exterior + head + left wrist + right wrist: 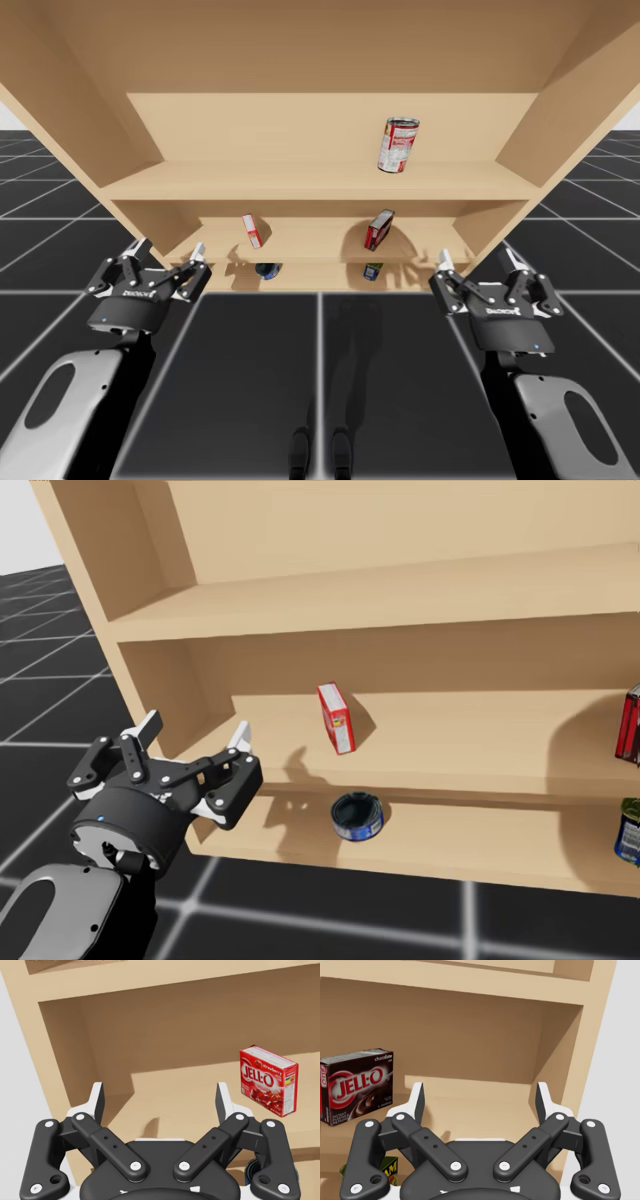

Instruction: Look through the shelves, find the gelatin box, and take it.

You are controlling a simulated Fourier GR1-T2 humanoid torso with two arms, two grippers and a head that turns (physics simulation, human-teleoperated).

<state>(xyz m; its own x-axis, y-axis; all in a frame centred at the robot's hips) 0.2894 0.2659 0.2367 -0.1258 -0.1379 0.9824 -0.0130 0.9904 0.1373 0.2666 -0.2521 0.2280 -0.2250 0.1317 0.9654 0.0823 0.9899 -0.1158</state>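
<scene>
Starting left: got the left tool [160, 1095] hanging in front of the middle shelf [310, 240], fingers [97, 1102] spread wide apart, nothing between them.

Ahead of it and off to its right, sitting on that shelf: a small red box [268, 1085], pretty sure that's the gelatin one. Standing upright, long axis vertical, broad face turned toward the left tool. So the move probably comes down to reaching forward and right, then pinching across the thin sides. Way nearer the left tool than the right one, so no contest on which arm.

Further right on the same shelf, tilted a bit: a dark red box [357, 1085], ahead of the right tool [480, 1095] and to its left. Similar shape, easy to mix up, but reads as a different product going by colour. Right tool also spread open and holding nothing.

Handy bit: left wrist view gives the red box's full broad face, while the head view catches it nearly edge-on, plus a round blue tin [357, 816] one shelf down, just below the box. High view adds a red-and-white can [398, 145] up on the top shelf [250, 180].
</scene>
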